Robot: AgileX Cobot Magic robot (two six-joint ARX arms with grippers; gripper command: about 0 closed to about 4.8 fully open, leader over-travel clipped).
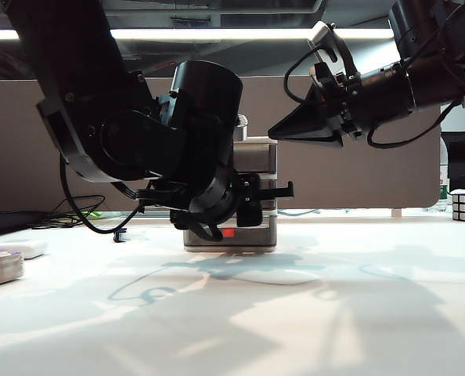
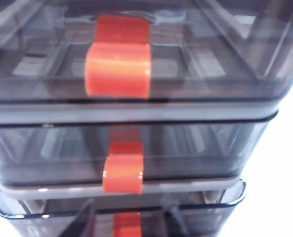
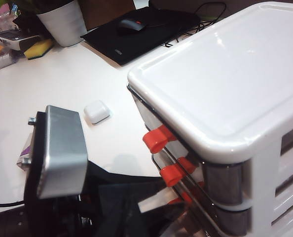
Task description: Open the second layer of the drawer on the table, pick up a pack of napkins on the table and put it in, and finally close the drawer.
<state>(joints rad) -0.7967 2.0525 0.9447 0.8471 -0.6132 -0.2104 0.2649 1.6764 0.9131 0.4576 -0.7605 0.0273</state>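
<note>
The drawer point(image 3: 220, 98) was a small three-tier unit with a glossy, rounded pale top and frame, its trays of smoky translucent grey plastic, each carrying a smooth red-orange tab handle. It stood on the white table point(image 1: 311, 321). The second layer point(image 2: 131, 148) sat between the other two trays, its handle point(image 2: 123, 174) a blunt glossy block; how far out it stood was hard to judge from so close. The left gripper point(image 1: 252, 202) was pressed up against the drawer's front at about that middle tier — its jaws were partly open, though I cannot tell whether they were moving. The right gripper point(image 1: 283, 131) hung above and beside the drawer's top, its dark tapered fingers drawn together to a point, holding nothing. The pack of napkins point(image 1: 1, 266) — soft, pale-sided, purple-topped — lay on the table well apart from the drawer.
</note>
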